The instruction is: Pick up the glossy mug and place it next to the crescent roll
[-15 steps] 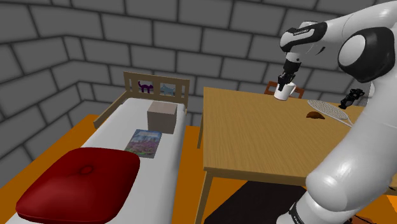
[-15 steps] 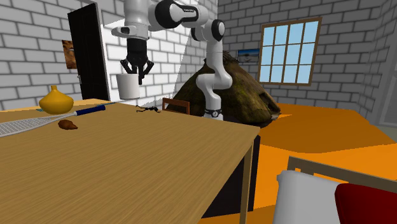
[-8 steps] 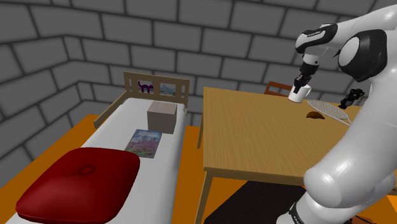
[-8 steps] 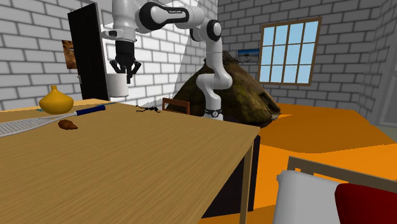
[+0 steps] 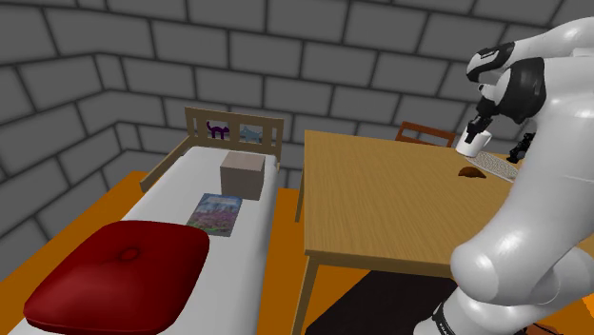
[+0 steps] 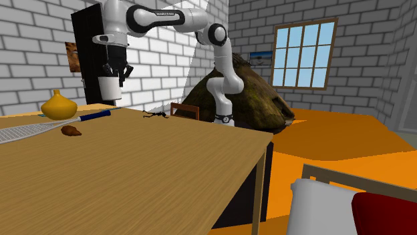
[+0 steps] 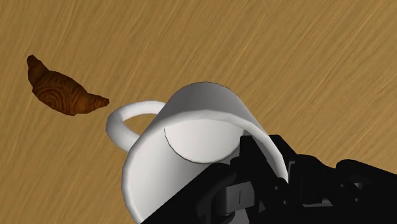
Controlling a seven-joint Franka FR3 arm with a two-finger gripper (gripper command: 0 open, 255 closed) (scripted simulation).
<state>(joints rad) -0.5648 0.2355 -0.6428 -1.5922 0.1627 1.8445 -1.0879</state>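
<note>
Gripper clamped on the rim of white mug, which hangs directly beneath it, clear of table. Since 0.5 s ago both have travelled closer to croissant, now below, just off the handle side. Mug axis vertical, mouth up, handle toward croissant.

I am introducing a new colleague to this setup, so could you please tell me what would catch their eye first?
First the white mug, clasped at its rim by the black fingers above the wooden table, with the brown crescent roll lying on the table off its handle side. Next, the big red cushion on the bed at the shoulder view's lower left.
</note>
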